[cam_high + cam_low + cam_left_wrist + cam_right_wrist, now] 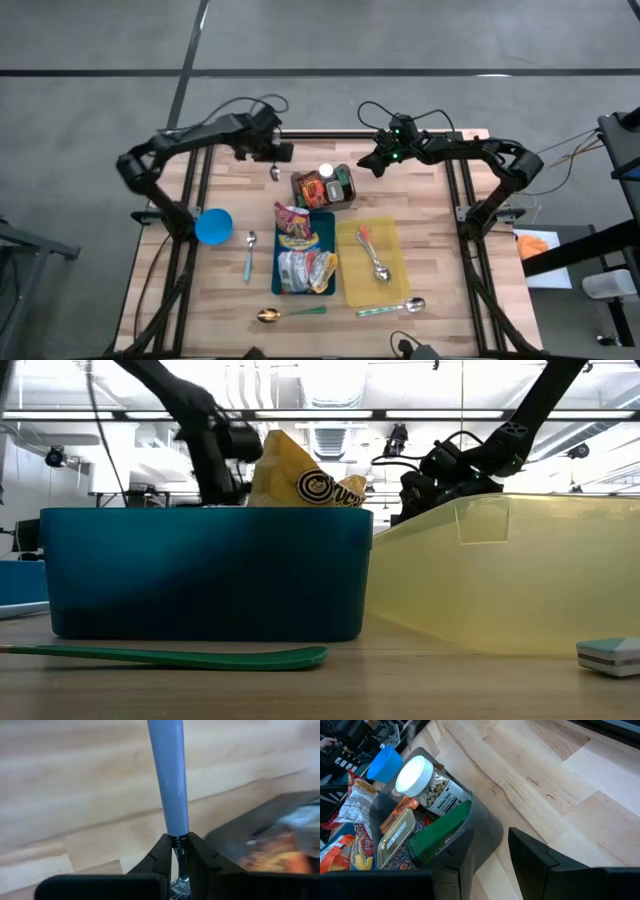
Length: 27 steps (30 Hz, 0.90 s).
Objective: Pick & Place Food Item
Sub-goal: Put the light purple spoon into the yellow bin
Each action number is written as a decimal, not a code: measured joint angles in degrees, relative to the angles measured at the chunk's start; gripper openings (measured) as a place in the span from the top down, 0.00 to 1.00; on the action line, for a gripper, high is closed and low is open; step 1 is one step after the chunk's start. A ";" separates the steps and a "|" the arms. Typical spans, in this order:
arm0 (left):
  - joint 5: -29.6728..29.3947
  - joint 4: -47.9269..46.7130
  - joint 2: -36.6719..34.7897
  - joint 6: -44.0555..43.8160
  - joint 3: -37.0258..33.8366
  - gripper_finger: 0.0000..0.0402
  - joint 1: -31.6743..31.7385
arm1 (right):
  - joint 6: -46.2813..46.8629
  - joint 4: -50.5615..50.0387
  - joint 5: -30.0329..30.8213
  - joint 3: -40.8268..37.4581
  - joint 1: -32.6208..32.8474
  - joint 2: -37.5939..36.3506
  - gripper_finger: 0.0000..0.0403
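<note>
Overhead | spoons (249,254): five | bins (304,252): three | bowl (213,226): one

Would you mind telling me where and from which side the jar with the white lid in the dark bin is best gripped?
Grip the jar around its white lid, coming from above. It leans in the dark bin with the lid uppermost and clear, while its body is hemmed in by the green can and the flat tin beside it. The right gripper, jaws open, is nearest.

Wording can be seen on the snack bag (305,482) (beside a round logo) and the jar (432,787).
</note>
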 joint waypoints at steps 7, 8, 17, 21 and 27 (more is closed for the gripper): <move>-6.03 4.84 -13.93 0.07 0.00 0.93 -3.03 | 0.00 -0.01 0.00 -0.02 0.00 0.00 0.71; -6.17 6.16 -15.49 0.14 0.02 0.93 -3.78 | 0.00 0.00 0.00 -0.01 0.00 0.00 0.71; -6.28 16.05 -21.85 4.40 0.11 0.93 -13.99 | 0.00 0.00 0.00 -0.01 0.00 0.00 0.71; -8.28 19.07 -21.50 3.64 0.11 0.93 -19.00 | 0.00 0.00 0.00 -0.02 0.00 0.00 0.71; -10.90 24.28 -18.42 0.97 0.11 0.93 -25.36 | 0.00 0.00 0.00 0.00 0.00 -0.02 0.71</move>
